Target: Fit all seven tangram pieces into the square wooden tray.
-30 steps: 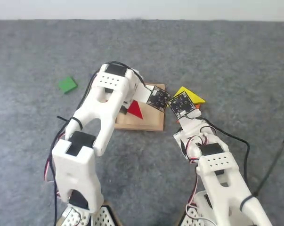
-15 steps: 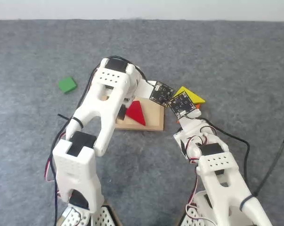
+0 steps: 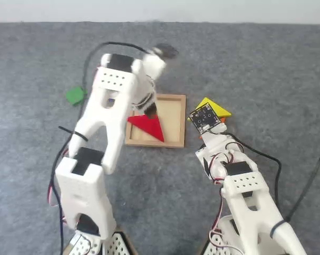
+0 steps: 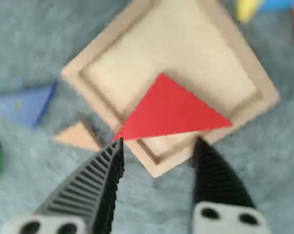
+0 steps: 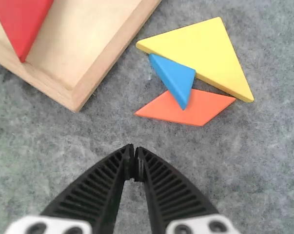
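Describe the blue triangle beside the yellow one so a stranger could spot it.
Find the square wooden tray; just beside it sits a cluster of three pieces. The blue triangle is the smallest, lying against the large yellow triangle with its tip over the orange parallelogram.

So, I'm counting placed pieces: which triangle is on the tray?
The red triangle: it lies on the wooden tray, one corner over the rim. The yellow triangle and blue triangle lie outside it.

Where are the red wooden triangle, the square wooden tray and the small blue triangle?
Red wooden triangle (image 4: 173, 111): left wrist view, middle of its top face.
Square wooden tray (image 3: 171, 114): high view, bare floor inside the rim.
Small blue triangle (image 5: 173, 78): right wrist view, centre of its top face.
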